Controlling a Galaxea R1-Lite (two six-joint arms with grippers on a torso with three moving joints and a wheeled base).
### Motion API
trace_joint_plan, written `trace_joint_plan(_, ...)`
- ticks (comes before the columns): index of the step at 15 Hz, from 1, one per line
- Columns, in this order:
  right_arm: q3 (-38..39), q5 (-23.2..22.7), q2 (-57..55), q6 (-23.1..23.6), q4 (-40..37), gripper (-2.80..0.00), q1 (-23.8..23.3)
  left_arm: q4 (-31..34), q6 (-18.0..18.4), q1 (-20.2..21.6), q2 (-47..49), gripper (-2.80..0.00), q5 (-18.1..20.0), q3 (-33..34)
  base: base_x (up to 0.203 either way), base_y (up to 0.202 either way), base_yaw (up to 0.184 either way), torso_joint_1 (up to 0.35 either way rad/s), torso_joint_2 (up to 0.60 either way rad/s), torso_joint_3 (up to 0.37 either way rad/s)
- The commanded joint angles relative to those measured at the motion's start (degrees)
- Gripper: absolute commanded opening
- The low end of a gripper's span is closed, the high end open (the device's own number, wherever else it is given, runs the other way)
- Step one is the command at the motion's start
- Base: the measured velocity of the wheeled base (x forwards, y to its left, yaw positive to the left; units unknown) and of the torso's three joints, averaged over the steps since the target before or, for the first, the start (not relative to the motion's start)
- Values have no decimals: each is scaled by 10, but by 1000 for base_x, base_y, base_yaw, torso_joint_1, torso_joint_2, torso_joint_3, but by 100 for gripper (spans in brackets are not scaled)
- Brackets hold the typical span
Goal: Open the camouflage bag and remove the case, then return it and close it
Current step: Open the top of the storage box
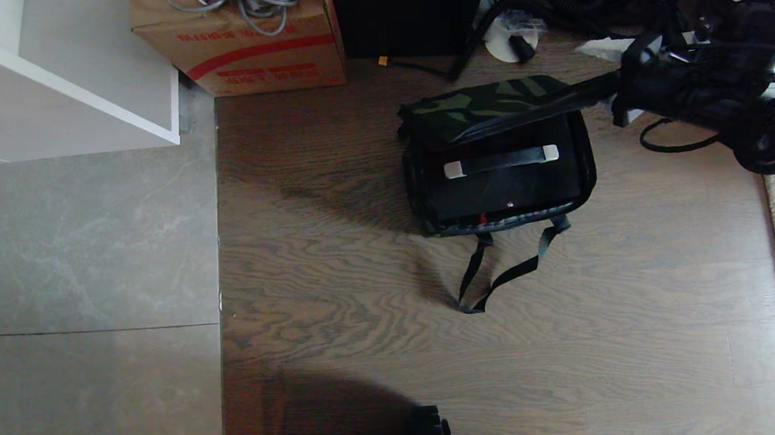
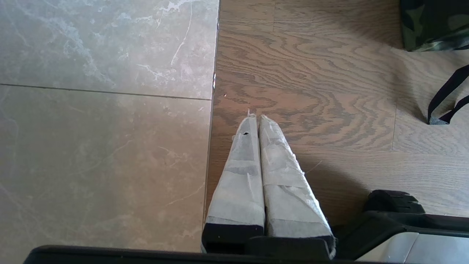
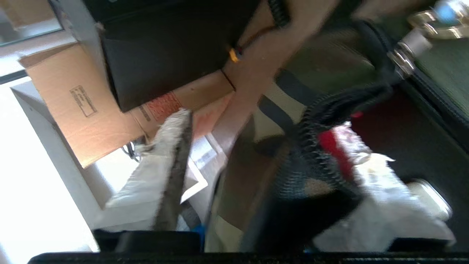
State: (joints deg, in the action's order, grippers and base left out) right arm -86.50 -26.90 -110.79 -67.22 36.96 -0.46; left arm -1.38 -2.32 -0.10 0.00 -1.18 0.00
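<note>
One camouflage bag [image 1: 488,106] on floor [image 1: 365,298], lid half-raised; one case [image 1: 502,188] inside. Right tool [image 3: 263,161] apart astride lid edge; left tool [image 2: 256,119] together, idle.

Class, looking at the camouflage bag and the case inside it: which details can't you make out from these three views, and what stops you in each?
- Head view: far part of the case hidden under the camouflage bag lid.
- Head view: right gripper tips lost against the dark lid.
- Right wrist view: motion blur hides whether the fingers touch the lid.
- Left wrist view: the bag's corner is cut off by the frame edge.
</note>
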Motion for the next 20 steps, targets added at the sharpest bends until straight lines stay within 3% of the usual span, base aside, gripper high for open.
trace_joint_plan(1, -38, 14, -22, -4, 2, 0, 6, 0, -1, 0, 0, -280, 0, 5, 0, 0, 0, 0, 0, 0)
trace_joint_plan(12, -212, 63, -98, 7, 24, 0, 23, 0, -1, 0, 0, -280, 0, 5, 0, 0, 0, 0, 0, 0)
trace_joint_plan(14, -216, 65, -104, 9, 69, 0, 23, 0, -1, 0, 0, -280, 0, 5, 0, 0, 0, 0, 0, 0)
trace_joint_plan(20, -180, 67, -102, 19, 67, 0, 26, 0, -1, 0, 0, -280, 0, 5, 0, 0, 0, 0, 0, 0)
